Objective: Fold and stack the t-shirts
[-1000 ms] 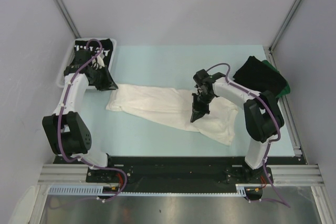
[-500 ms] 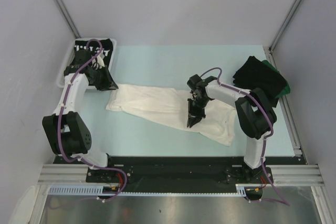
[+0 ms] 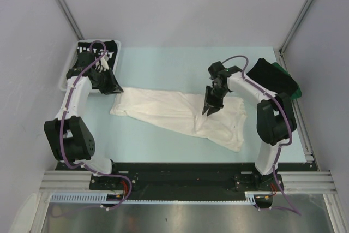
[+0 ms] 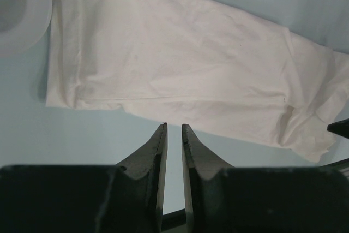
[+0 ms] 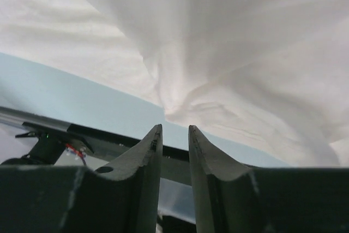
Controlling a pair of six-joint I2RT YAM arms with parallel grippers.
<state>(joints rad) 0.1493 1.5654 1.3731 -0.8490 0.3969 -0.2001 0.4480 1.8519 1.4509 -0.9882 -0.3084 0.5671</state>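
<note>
White t-shirt, pale blue table, black tees

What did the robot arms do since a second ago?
The right gripper moved back toward the far side and opened, letting the white t-shirt go with a bunched ridge in it. The left gripper and the dark shirts stayed put.

Two white-and-black jointed robot arms are shown from above, their bases set side by side at the bottom of the overhead view. The left arm is stretched forward along the left side, and its black two-finger left gripper is angled inward to the right, its fingers slightly parted. The right arm is bent at the elbow and reached inward to the left. Its black right gripper is pointed downward, with its fingers set narrowly apart.
</note>
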